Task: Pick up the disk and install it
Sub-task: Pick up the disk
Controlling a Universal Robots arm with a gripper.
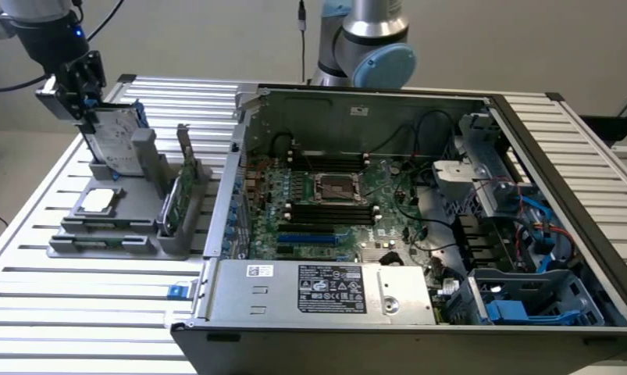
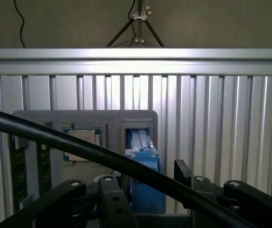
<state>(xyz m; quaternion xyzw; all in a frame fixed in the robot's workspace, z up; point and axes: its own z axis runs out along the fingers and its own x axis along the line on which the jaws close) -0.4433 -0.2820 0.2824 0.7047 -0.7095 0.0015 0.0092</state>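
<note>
The disk (image 1: 113, 134) stands upright on edge in a slot at the far end of the grey holder fixture (image 1: 115, 234), at the exterior view's left, its labelled silver face turned toward the exterior camera. In the wrist view the disk (image 2: 145, 185) shows its blue frame edge-on, rising out of the slot. The gripper (image 1: 87, 109) sits directly over the disk's upper edge. In the wrist view the gripper (image 2: 152, 199) straddles the blue frame with its jaws parted: one of the fingers (image 2: 114, 202) lies against or just beside one side of the frame, and a narrow strip of table shows between the opposite finger and the frame. The disk is seated in the fixture, not lifted. On the same fixture, the square processor chip (image 1: 97, 200) lies flat in a recess nearer the camera, and the green circuit card (image 1: 176, 199) stands on edge along the side facing the case. A black cable (image 2: 31, 132) crosses the wrist view diagonally in front of the chip (image 2: 81, 142). The open computer case (image 1: 355, 105) lies just beside the fixture at the exterior view's right, motherboard exposed. Both rest on the slatted aluminium table (image 1: 84, 312).
</note>
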